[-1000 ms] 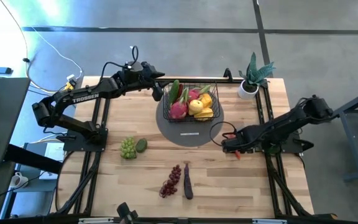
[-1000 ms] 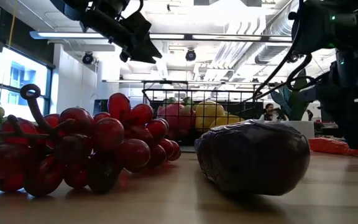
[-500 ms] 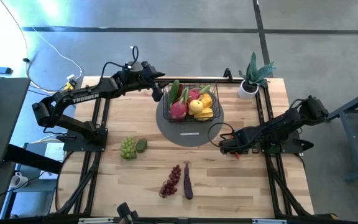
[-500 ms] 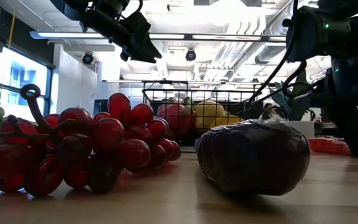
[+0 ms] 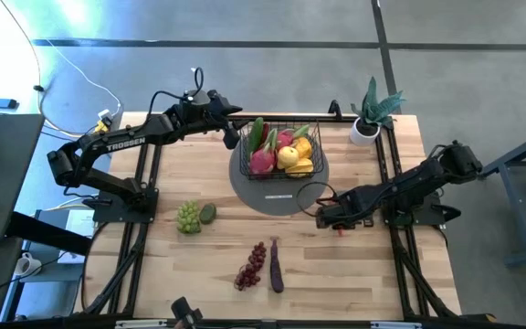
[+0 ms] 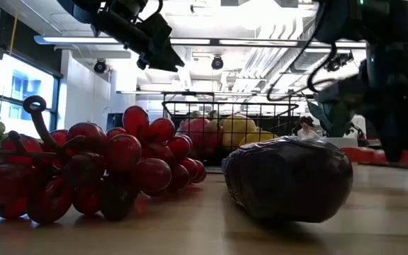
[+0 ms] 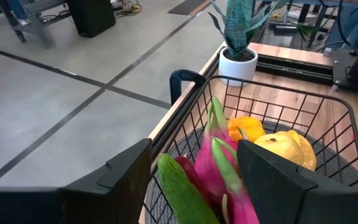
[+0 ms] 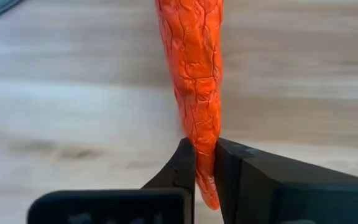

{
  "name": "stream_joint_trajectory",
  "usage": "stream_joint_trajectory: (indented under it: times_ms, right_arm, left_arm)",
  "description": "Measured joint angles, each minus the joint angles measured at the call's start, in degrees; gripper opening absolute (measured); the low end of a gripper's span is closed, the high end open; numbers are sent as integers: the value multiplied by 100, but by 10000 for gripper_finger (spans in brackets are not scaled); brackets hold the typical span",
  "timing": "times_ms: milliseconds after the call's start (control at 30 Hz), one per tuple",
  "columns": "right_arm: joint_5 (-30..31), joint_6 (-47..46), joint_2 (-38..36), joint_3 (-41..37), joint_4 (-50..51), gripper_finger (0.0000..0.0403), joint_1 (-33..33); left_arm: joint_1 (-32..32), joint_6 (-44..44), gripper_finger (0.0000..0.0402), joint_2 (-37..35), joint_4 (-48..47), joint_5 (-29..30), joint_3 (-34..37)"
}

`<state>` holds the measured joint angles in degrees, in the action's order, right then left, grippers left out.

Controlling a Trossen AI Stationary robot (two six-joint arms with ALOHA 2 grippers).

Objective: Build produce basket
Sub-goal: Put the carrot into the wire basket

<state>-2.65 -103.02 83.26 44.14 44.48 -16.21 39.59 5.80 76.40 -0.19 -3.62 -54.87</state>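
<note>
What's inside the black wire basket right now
The basket holds a pink dragon fruit, yellow fruits, an orange one and a green cucumber. Anything beneath that pile is covered.

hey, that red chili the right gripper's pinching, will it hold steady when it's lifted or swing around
The right gripper is shut on the red chili near its thin tip, so the long body will likely droop or swing. Its wrinkled skin suggests fair friction, but the narrow taper could slip out.
</note>
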Motion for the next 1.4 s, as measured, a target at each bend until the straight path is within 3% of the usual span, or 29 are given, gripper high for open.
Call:
stream_joint_trajectory:
  times_ms: [400, 567, 967, 1400]
  right_arm:
    - [-151, 1048, -2, 1042, -288, 10, -62]
    - [216, 1749, -6, 1344, -541, 10, 156]
    - [1318, 3519, -9, 1473, -2532, 11, 1091]
    - [1619, 5551, -9, 1473, -4690, 12, 2162]
  left_arm:
    - [2, 0, 227, 0, 1, 450, 0]
    - [2, 5, 227, -25, 2, 450, 2]
    - [2, 235, 227, -298, -6, 448, 2]
    - [2, -9, 227, -987, -711, 431, 2]
